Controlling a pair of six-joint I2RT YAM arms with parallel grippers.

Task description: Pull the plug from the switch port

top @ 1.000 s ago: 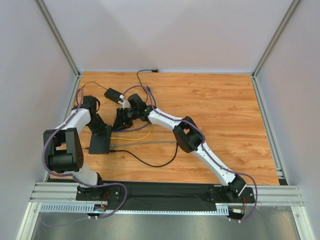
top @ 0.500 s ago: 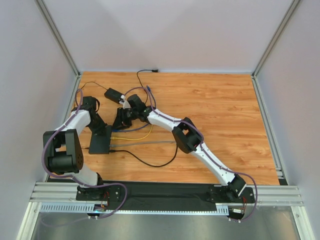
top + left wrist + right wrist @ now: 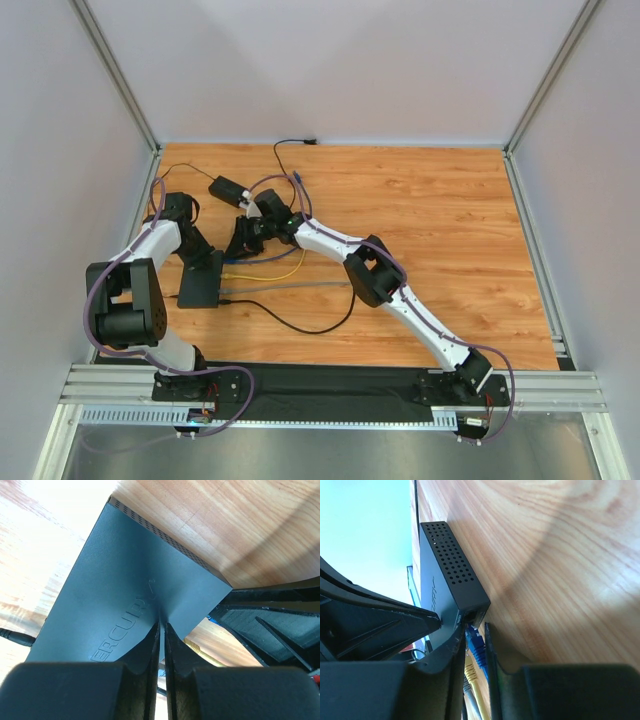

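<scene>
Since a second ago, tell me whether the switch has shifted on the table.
No. The switch lies just as near the left edge of the table as before.

Black power brick (image 3: 229, 189) near far-left edge of wooden table (image 3: 440, 220).

The switch (image 3: 198, 290) is a flat matte-black box lying flat near the table's (image 3: 430, 210) left edge. It has embossed lettering on top and one perforated short side. The blue plug (image 3: 475, 645) is still seated in the end socket, next to that perforated side, with its cable trailing away.
</scene>
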